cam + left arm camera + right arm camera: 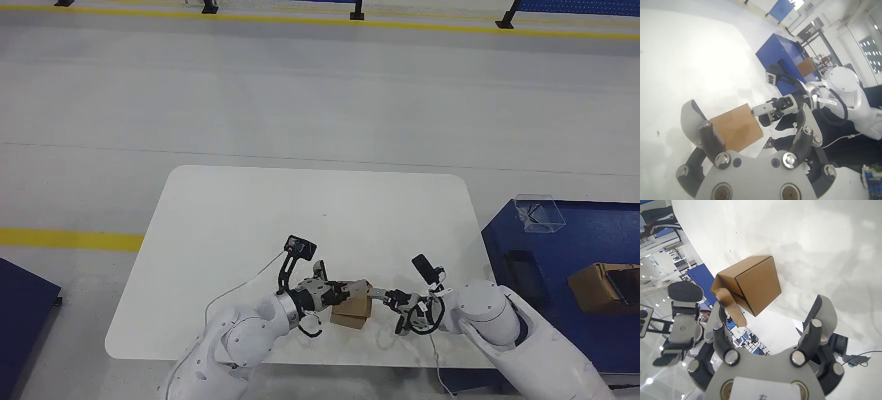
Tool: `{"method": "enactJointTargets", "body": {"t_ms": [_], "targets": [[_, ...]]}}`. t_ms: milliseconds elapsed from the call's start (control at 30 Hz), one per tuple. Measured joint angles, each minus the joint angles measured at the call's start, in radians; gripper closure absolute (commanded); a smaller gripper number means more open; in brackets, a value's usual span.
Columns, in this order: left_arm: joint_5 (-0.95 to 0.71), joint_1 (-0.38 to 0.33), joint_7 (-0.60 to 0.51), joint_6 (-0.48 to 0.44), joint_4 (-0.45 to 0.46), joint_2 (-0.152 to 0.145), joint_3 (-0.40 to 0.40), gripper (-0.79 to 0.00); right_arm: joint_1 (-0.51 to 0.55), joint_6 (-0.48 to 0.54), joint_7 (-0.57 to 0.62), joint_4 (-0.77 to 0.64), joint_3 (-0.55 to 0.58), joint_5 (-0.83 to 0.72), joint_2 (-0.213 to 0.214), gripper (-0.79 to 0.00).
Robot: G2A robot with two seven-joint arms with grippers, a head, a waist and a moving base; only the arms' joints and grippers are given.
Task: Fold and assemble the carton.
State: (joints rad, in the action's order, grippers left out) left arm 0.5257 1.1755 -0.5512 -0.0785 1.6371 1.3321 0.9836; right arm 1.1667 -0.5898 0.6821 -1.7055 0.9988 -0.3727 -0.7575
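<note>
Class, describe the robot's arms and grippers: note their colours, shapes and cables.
The left arm and right arm have smooth, rounded white shells. Black cables loop at the wrists, and a thin white cable hangs from the right arm. The left gripper and right gripper match: a grey plate with silver bolts, black links, and two curved pale grey fingers with ribbed black pads.

Pale floor (300, 100), yellow stripe (70, 239), blue cabinet (600, 242)

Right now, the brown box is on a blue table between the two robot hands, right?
Not quite: the table is white, as the top view shows. The brown carton is on it, between the left gripper and right gripper.
</note>
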Motion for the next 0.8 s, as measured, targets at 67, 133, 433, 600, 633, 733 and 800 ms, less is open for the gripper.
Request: {"method": "enactJointTargets", "body": {"t_ms": [67, 133, 433, 600, 633, 733, 800], "targets": [[-0.026, -0.002, -0.079, 0.082, 0.007, -0.002, 0.012, -0.785, 0.003, 0.001, 0.001, -0.003, 0.004, 0.001, 0.000, -0.785], [-0.073, -0.015, -0.164, 0.147, -0.003, -0.004, 0.025, -0.785, 0.007, 0.003, 0.002, -0.006, 0.009, 0.004, -0.001, -0.785], [-0.255, -0.096, -0.245, 0.180, -0.165, 0.014, 0.010, -0.760, 0.022, 0.003, 0.009, -0.016, 0.022, 0.020, -0.003, -0.785], [-0.278, -0.136, -0.244, 0.172, -0.239, 0.022, -0.011, -0.742, 0.033, 0.008, 0.015, -0.023, 0.036, 0.030, -0.003, -0.785], [-0.282, -0.140, -0.244, 0.169, -0.249, 0.023, -0.013, -0.739, 0.035, 0.009, 0.016, -0.025, 0.039, 0.031, -0.002, -0.785], [-0.293, -0.150, -0.249, 0.161, -0.273, 0.025, -0.020, -0.723, 0.045, 0.012, 0.018, -0.030, 0.048, 0.038, -0.002, -0.785], [-0.298, -0.153, -0.252, 0.154, -0.284, 0.026, -0.024, -0.711, 0.051, 0.013, 0.020, -0.033, 0.055, 0.042, -0.001, -0.785]]}}
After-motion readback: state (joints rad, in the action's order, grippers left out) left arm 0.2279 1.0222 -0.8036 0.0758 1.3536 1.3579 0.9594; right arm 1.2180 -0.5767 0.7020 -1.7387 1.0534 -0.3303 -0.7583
